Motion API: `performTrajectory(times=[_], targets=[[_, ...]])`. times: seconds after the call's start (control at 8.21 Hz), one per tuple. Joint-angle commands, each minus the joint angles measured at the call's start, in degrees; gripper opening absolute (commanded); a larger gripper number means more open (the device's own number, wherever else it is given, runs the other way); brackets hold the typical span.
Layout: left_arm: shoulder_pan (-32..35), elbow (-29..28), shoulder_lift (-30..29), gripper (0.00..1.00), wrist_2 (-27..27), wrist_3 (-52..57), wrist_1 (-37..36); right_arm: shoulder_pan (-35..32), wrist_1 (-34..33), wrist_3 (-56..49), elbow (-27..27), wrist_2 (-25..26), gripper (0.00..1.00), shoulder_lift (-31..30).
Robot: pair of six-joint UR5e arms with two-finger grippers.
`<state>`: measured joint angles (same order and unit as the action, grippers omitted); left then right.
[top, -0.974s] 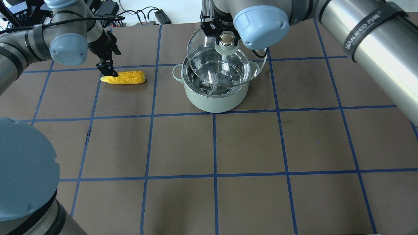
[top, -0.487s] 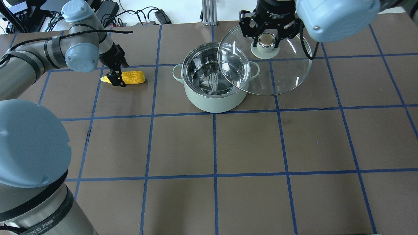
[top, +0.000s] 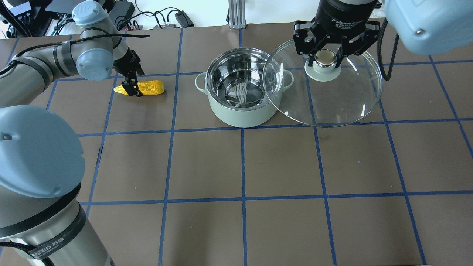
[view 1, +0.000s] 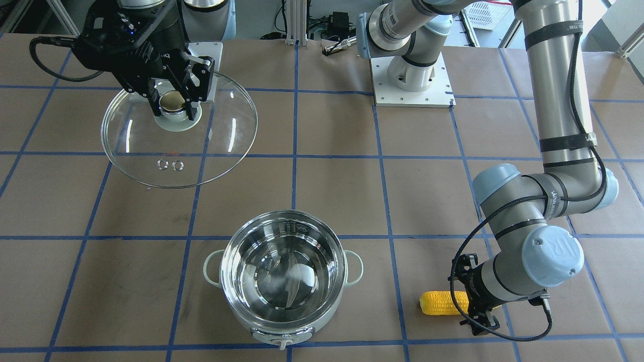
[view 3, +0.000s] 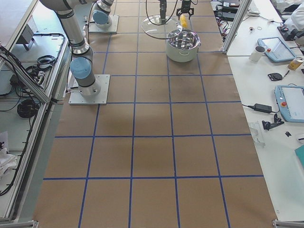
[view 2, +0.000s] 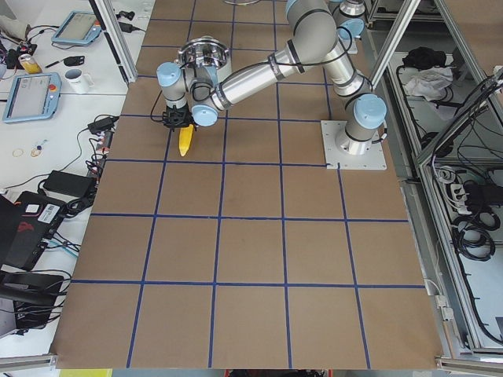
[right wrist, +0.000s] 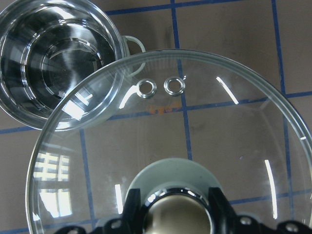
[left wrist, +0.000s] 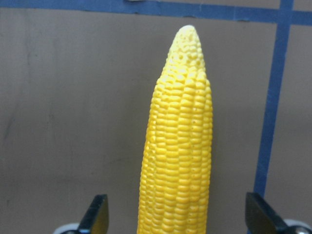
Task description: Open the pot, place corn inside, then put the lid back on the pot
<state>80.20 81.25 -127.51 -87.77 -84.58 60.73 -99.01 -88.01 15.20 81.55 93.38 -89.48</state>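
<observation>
Overhead exterior: right gripper (top: 324,58) is pinching the round clear glass lid (top: 332,101) aside at three o'clock of the mint-green steel pot (top: 242,115), freeing its mouth; left gripper (top: 132,88), spread, is straddling the yellow corn cob (top: 150,88) for grasping.

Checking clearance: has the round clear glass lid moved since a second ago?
Yes. The clear glass lid shifted rightward in the overhead view, mostly clear of the mint-green steel pot.

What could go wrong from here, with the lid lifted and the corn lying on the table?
The right gripper holds the wide glass lid only by its ball knob, so the lid could tilt or slip. The left gripper is open astride the corn toward its tapered end; closing there, off-centre, may let the cob pivot or squirt out before it reaches the pot.
</observation>
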Motion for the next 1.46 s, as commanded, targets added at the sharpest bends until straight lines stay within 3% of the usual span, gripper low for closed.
performTrajectory(times=[0.0, 0.37, 0.49, 0.73, 0.85, 1.1, 1.34], targets=[[-0.04, -0.39, -0.99, 1.0, 0.14, -0.41, -0.09, 0.66, 1.89, -2.28, 1.42, -0.12, 0.31, -1.66], [-0.04, -0.13, -1.78, 1.0, 0.76, -0.5, 0.18, 0.75, 1.79, -2.46, 1.51, 0.05, 0.32, -1.66], [-0.04, -0.13, -1.87, 0.91, 0.5, -0.5, 0.09, 0.75, 1.97, -2.46, 1.42, 0.05, 0.31, -1.66], [-0.04, -0.65, -1.96, 0.12, 0.85, -0.67, 0.7, 0.75, 1.79, -2.63, 1.51, 0.05, 0.3, -1.66], [-0.13, -0.74, -1.52, 0.0, 0.59, -0.59, 2.27, 0.75, 2.05, -2.72, 1.51, 0.05, 0.3, -1.66], [-0.22, -0.83, 0.06, 0.0, -0.21, -2.24, 6.76, 0.75, 1.88, -3.07, 1.51, 0.05, 0.3, -1.66], [-0.13, -1.62, 3.03, 0.0, -6.41, -4.0, 8.61, 0.83, 1.7, -3.08, 1.51, 0.05, 0.3, -1.66]])
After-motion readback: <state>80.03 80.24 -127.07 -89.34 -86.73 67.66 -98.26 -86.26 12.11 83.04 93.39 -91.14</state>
